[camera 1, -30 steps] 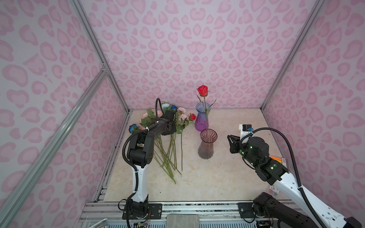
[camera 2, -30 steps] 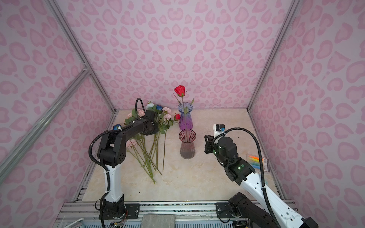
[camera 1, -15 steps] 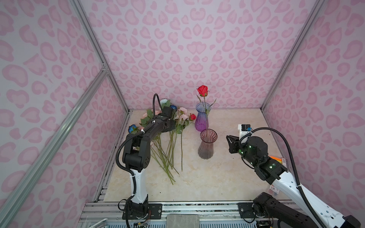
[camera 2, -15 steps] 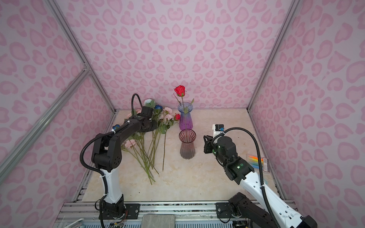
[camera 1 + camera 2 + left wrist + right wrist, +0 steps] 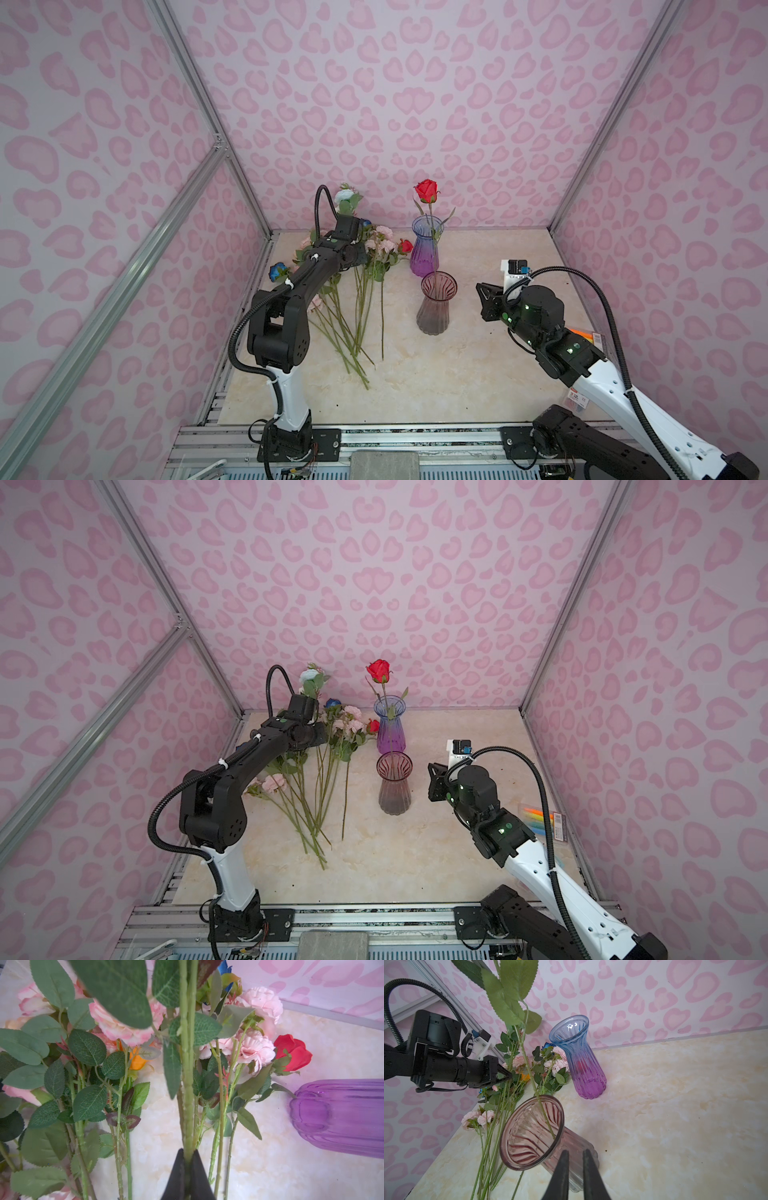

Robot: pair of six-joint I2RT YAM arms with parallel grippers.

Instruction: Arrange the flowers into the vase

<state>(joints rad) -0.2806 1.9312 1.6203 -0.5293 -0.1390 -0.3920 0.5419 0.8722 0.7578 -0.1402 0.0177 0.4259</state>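
You've one red rose (image 5: pixel 427 190) in the pink vase (image 5: pixel 434 311); left gripper (image 5: pixel 188 1150) clamps another stem (image 5: pixel 188 1084), right gripper (image 5: pixel 576 1151) barely ajar and empty; the other flowers (image 5: pixel 357 299) still to do.

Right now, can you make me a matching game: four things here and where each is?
Things: 1 upright red rose; 2 pale blue flower; 3 orange flower; 4 blue-purple vase.
Places: A lying in the pile; B stem in the smoky pink vase; C holds no stem; D raised, stem gripped by the left tool.
Pairs: 1-B, 2-D, 3-A, 4-C.
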